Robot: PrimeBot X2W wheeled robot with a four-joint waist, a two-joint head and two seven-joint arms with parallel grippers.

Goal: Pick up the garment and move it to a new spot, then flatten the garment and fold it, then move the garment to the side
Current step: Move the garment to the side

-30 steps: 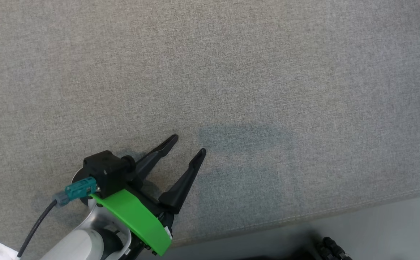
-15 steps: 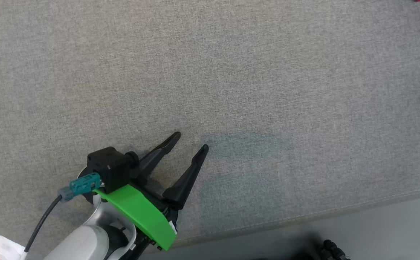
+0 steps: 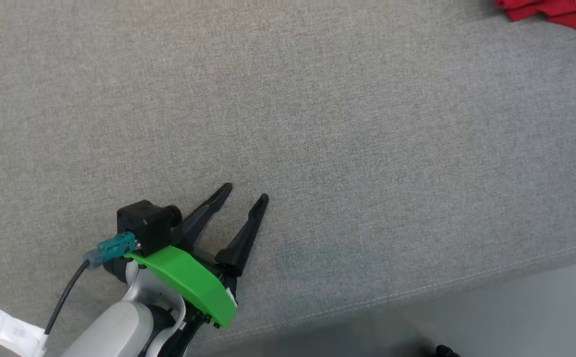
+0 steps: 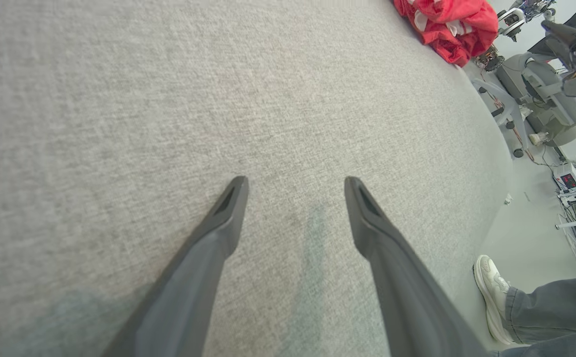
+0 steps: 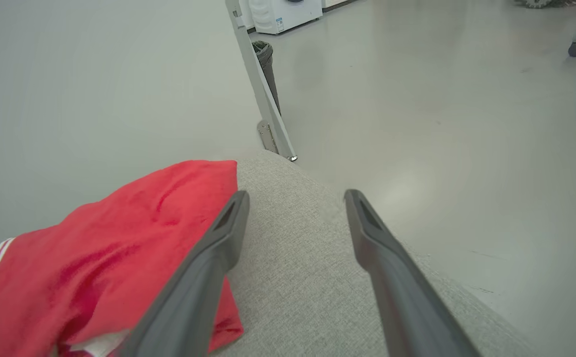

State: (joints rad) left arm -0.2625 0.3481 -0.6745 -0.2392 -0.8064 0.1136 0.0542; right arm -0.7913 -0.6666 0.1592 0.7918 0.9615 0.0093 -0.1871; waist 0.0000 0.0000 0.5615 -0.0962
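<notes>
L gripper (image 3: pixel 245 192) sits low over the grey fabric surface (image 3: pixel 367 124), near the surface's front edge. Jaws are apart, w/ bare weave showing btwn the fingers. Red garment (image 3: pixel 555 12) lies bunched at the surface's far right corner, well apart from the L gripper. R gripper (image 5: pixel 296 196) hovers over that same corner, jaws apart, gripping nothing. The garment is just beside one finger, contact can't tell. A person's shoe (image 4: pixel 491 292) rests on the floor off the surface's edge.
</notes>
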